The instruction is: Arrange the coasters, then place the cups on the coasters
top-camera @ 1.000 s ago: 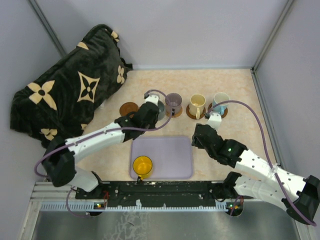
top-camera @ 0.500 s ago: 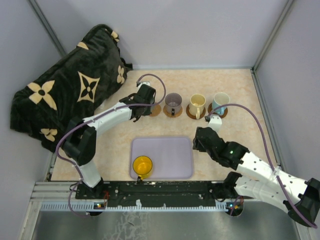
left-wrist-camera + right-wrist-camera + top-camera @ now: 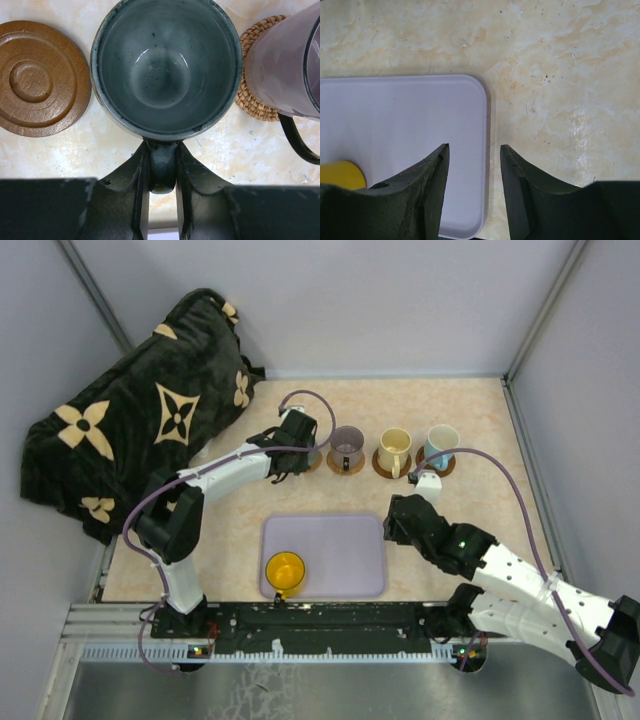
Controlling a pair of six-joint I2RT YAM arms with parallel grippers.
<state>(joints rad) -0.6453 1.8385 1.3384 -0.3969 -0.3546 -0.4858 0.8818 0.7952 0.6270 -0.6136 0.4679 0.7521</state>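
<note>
My left gripper (image 3: 162, 150) is shut on the handle of the grey-green cup (image 3: 165, 65), which it holds upright. What lies under this cup is hidden. A wooden coaster (image 3: 37, 80) lies bare just left of it. On its right, the purple-grey cup (image 3: 280, 65) stands on a woven coaster (image 3: 255, 100). In the top view the left gripper (image 3: 303, 450) is at the left end of the row. The purple-grey cup (image 3: 347, 445), cream cup (image 3: 394, 448) and light blue cup (image 3: 441, 443) each sit on a coaster. The yellow cup (image 3: 285, 570) stands on the tray. My right gripper (image 3: 472, 150) is open and holds nothing.
The lavender tray (image 3: 340, 540) lies near the front middle, and its right edge (image 3: 482, 150) is under the right gripper (image 3: 400, 520). A dark patterned blanket (image 3: 140, 420) is heaped at the back left. Grey walls close in the table.
The left arm came down with the grey-green cup, and now covers the leftmost coaster in the top view. The right arm has not moved.
</note>
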